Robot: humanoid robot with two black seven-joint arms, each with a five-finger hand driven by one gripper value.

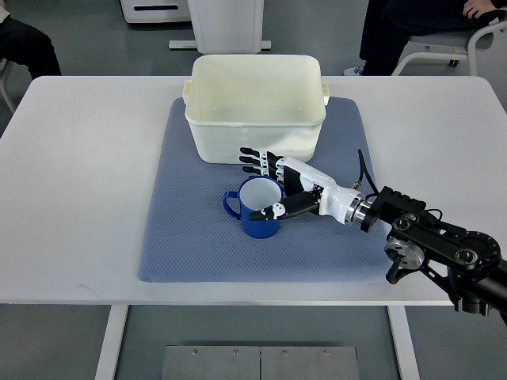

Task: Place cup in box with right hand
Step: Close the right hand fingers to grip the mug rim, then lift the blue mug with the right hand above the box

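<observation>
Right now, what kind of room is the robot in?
Probably a lab or test room: a plain white table holds only a blue cloth mat, a blue ceramic cup and a cream plastic box, while people sit watching behind.

We're looking at a white bench (79,182) carrying a blue-grey mat (182,229) laid flat across its middle. Sitting on the mat: a cream box (255,119) at the far side, a blue cup (258,207) upright just in front of it, apart from it.
</observation>
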